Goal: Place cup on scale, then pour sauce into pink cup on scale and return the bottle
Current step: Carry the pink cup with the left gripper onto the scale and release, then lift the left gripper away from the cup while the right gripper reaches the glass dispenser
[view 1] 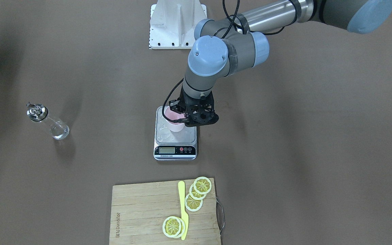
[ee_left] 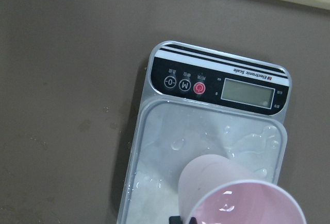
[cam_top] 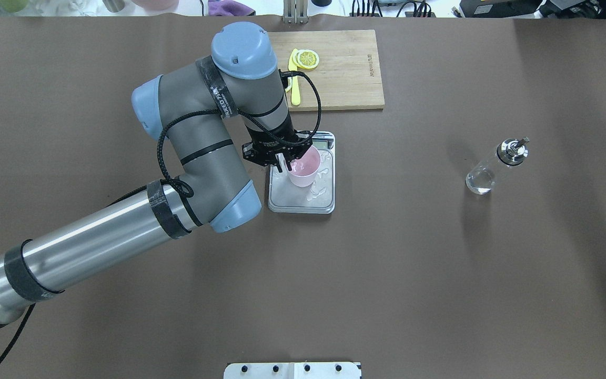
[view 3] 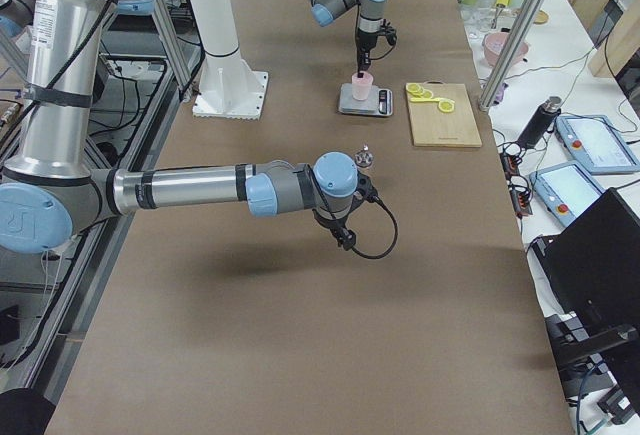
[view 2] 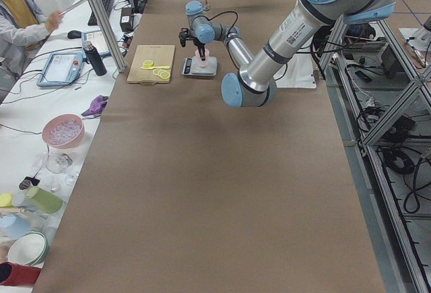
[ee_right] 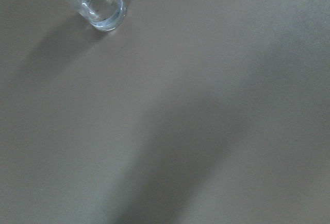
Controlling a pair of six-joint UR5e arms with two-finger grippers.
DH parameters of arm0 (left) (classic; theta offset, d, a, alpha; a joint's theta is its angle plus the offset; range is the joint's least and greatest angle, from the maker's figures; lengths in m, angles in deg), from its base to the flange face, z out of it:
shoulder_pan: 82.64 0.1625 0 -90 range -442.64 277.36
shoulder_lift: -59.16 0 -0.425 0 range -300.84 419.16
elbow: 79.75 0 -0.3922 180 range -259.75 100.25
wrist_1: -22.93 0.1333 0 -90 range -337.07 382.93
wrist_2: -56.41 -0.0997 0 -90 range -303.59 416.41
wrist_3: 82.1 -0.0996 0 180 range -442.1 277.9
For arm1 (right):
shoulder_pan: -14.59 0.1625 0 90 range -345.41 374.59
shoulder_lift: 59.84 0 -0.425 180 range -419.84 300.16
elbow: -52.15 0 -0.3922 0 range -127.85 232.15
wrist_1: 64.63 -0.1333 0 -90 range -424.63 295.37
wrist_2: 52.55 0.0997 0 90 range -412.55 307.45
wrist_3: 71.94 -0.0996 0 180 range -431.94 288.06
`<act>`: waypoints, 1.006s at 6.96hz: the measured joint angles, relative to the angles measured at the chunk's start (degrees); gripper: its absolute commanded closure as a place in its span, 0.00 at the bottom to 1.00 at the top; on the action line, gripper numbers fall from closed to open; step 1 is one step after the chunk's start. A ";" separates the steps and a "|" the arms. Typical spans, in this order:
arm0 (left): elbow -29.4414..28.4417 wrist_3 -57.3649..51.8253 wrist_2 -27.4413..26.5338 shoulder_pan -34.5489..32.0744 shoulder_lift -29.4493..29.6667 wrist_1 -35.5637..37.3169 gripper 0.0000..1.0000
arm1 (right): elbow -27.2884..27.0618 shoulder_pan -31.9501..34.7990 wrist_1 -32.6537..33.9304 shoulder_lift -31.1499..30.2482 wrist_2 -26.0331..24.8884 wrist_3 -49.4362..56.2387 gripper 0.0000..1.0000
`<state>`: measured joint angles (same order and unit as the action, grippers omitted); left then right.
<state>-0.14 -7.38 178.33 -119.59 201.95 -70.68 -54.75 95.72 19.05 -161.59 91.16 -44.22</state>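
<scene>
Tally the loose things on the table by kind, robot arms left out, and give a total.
cup: 1
scale: 1
bottle: 1
cutting board: 1
yellow knife: 1
lemon slices: 5, overlapping in two groups
Total: 10

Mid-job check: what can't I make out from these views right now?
- Scale reading: no legible digits in the left wrist view, too small elsewhere.
- Left gripper's hold on the cup: fingertips half hidden by its body overhead, cut off in the left wrist view.
- Bottle fill level: right wrist view's top edge cuts off all but its base.
</scene>
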 measured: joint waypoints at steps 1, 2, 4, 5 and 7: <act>0.61 -0.15 0.54 -1.00 -0.11 0.15 0.02 | 0.28 -0.33 -0.64 -0.07 0.40 -0.02 0.00; 2.10 -0.28 3.02 -3.51 -0.64 0.39 0.02 | 0.40 -1.29 -1.09 -0.14 0.64 -0.03 0.00; 7.85 -0.37 7.69 -7.52 -4.69 0.61 0.02 | 0.48 -3.83 -3.17 -0.44 0.86 -0.03 0.02; 11.32 -0.42 8.41 -8.74 -7.52 0.67 0.02 | 0.55 -5.34 -5.55 -0.49 1.44 -0.81 0.12; 14.30 -0.45 8.73 -9.81 -10.13 0.76 0.02 | 1.07 -8.72 -14.21 -0.46 2.23 -7.19 0.13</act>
<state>14.16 -7.83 187.06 -129.40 191.82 -69.91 -53.69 87.00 4.84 -162.05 93.39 -51.41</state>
